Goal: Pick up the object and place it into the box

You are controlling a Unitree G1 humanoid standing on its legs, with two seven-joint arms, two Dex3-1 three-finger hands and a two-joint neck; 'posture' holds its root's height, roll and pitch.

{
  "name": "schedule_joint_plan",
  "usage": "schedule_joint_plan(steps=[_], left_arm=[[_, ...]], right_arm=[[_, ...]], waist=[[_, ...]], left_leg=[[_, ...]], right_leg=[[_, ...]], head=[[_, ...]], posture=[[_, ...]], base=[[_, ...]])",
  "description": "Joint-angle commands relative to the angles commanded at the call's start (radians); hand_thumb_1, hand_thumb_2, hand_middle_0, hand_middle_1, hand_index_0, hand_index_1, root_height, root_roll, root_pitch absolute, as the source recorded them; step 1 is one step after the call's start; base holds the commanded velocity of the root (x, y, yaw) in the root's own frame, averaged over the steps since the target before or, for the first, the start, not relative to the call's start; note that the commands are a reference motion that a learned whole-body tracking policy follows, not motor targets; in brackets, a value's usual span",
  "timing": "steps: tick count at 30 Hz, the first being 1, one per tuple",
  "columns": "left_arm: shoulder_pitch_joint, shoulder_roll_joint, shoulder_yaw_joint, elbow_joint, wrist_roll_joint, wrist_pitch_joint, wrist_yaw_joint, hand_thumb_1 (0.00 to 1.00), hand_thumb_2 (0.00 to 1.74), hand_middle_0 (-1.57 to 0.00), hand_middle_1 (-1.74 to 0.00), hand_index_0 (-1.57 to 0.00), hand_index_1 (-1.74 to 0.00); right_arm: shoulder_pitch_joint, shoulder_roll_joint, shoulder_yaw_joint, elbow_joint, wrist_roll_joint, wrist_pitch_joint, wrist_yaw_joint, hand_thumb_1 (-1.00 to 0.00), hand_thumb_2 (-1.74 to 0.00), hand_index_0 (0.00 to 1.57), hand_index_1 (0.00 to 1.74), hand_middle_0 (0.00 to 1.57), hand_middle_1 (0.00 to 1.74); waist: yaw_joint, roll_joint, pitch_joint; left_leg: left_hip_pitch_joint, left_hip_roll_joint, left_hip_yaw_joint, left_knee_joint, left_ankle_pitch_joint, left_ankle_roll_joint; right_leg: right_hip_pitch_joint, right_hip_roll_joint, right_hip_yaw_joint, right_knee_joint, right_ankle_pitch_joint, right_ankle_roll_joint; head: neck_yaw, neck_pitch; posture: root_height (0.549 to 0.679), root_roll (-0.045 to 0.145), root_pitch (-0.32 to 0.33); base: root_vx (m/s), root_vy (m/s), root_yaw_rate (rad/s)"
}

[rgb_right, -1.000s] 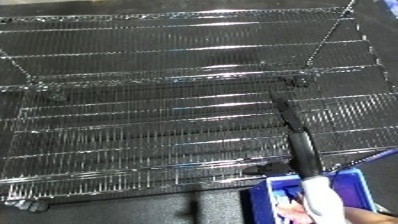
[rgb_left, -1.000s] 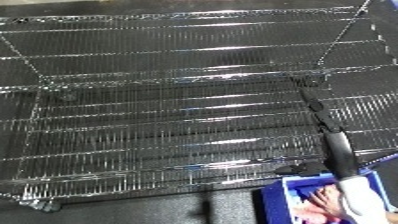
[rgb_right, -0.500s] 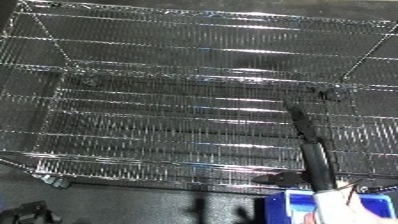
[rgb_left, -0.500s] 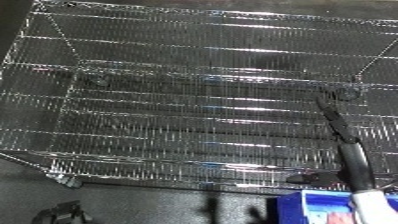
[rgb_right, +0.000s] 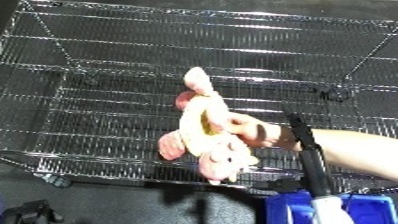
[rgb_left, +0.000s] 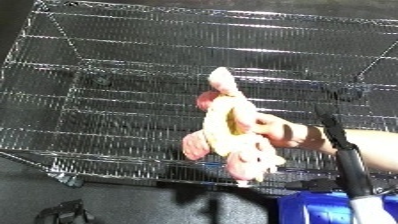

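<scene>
A pink and yellow plush toy [rgb_left: 226, 132] hangs above the wire shelf [rgb_left: 115, 100], held from the right by a person's hand [rgb_left: 277, 131] whose bare arm [rgb_right: 364, 152] comes in from the right edge. My right hand [rgb_left: 338, 150] shows as a thin black shape with straight fingers on a white forearm, rising from the lower right just in front of that arm. It holds nothing and does not touch the toy. A corner of the blue bin [rgb_left: 324, 210] shows at the bottom right, under my forearm.
The chrome wire shelf rack fills most of the view, with a raised rail along its back [rgb_left: 222, 12] and a caster [rgb_left: 67, 177] at its front left corner. Dark floor lies in front, and a dark object [rgb_left: 58, 212] sits at the bottom left.
A person's arm has come in from the right holding the plush toy over the shelf. The camera has shifted, so the shelf sits differently in view. My right hand stays at the lower right.
</scene>
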Motion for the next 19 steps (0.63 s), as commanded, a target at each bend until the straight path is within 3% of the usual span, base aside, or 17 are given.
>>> schedule_joint_plan(steps=[9,19], left_arm=[[0.017,0.008,-0.010,0.001,-0.017,0.003,-0.009,1.00,1.74,-1.57,-1.74,-1.57,-1.74],[0.032,0.030,-0.048,-0.002,-0.036,0.001,-0.025,1.00,1.74,-1.57,-1.74,-1.57,-1.74]], right_arm=[[-0.048,-0.051,0.020,-0.005,-0.016,0.013,0.011,0.00,0.00,0.00,0.00,0.00,0.00],[-0.218,-0.178,0.126,0.057,-0.036,0.032,0.031,0.00,0.00,0.00,0.00,0.00,0.00]], waist=[[0.011,0.000,0.004],[0.043,0.006,0.017]], left_leg=[[-0.002,0.000,-0.004,0.002,0.000,-0.0012],[-0.026,-0.007,-0.016,0.023,-0.001,-0.0027]], right_leg=[[-0.008,-0.0023,0.001,0.008,-0.002,0.0002],[-0.029,-0.0081,-0.001,0.025,0.005,0.0015]], head=[[0.027,-0.021],[0.073,-0.022]], posture=[[0.637,0.042,-0.175],[0.635,0.039,-0.170]], base=[[0.017,-0.006,0.008],[0.012,0.000,0.032]])
